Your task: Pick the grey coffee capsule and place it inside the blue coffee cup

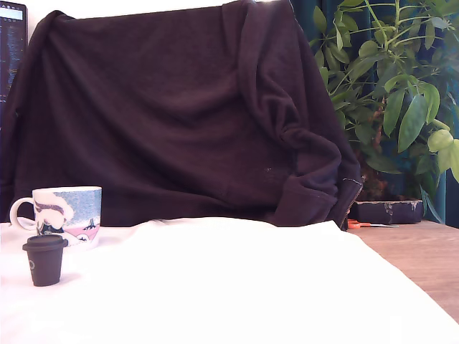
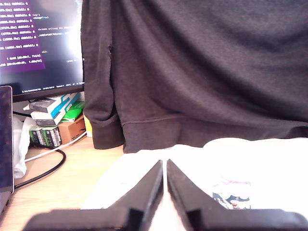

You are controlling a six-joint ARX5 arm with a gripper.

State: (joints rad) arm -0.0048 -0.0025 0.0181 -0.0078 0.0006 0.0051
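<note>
In the exterior view the grey coffee capsule (image 1: 44, 260), a small dark cup shape with a wider lid, stands upright on the white cloth at the far left. Just behind it is the blue coffee cup (image 1: 66, 215), a white mug with a light blue and pink picture, its handle towards the exterior view's left. The arm does not show in that view. In the wrist view my gripper (image 2: 164, 162) is shut, its dark fingers meeting at the tips with nothing between them. The cup (image 2: 250, 173) appears washed out beside the fingers. The capsule is out of the wrist view.
A dark cloth (image 1: 186, 107) hangs behind the table. A white cloth (image 1: 237, 287) covers most of the wooden tabletop (image 1: 423, 258). A leafy plant (image 1: 394, 86) and a dark case (image 1: 387, 212) are at the exterior view's right. The wrist view shows a monitor (image 2: 38, 43), boxes (image 2: 55, 120) and a cable (image 2: 45, 171).
</note>
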